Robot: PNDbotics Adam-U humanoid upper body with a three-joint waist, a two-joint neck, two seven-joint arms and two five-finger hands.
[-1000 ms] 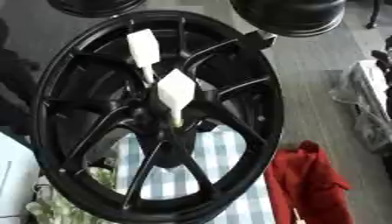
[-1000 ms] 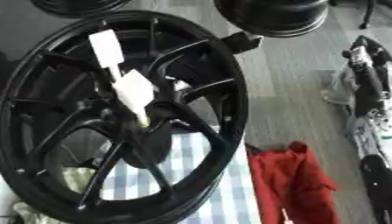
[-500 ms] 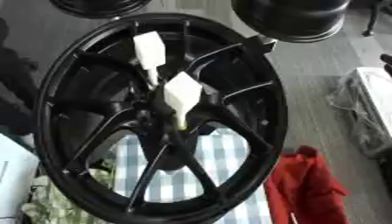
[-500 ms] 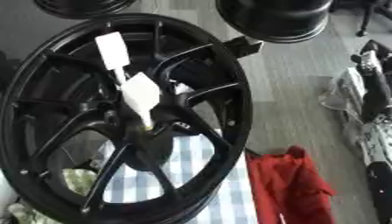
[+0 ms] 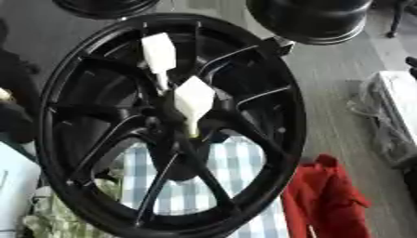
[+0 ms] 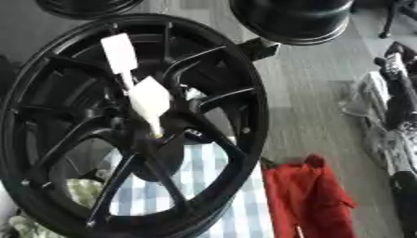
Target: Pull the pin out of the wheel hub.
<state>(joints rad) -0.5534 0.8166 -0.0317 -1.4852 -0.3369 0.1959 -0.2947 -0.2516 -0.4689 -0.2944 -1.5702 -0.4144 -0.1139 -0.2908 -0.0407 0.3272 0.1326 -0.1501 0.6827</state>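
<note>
Left of centre in both views is the wheel (image 5: 281, 116) – a black spoked rim standing on edge and leaning a bit. At its hub (image 5: 172, 135) is what I take to be the pin (image 5: 194, 98): a pale, whitish piece with a thin tip pointing down into the middle, so it's still in the hub. A second white, flat rectangular piece (image 5: 159, 50) sits just above it and to the left, between two spokes. It's too blurry to say whether the two are joined.

Nothing of mine is touching the pin or the rim as far as I can see. My right hand (image 6: 397, 88) only shows as a black and silver shape down the right edge of the right eye view, well away from the wheel – can't tell if it's open or closed. My left hand isn't in either view.

Through the lower spokes you can see a blue and white checked cloth (image 5: 236, 162). A red cloth (image 5: 326, 200) lies just right of the rim's bottom, on a grey plank floor (image 5: 334, 111). Past the top of the rim there's a big black round thing (image 5: 313, 18), with another dark round one (image 5: 106, 5) off to its left.
</note>
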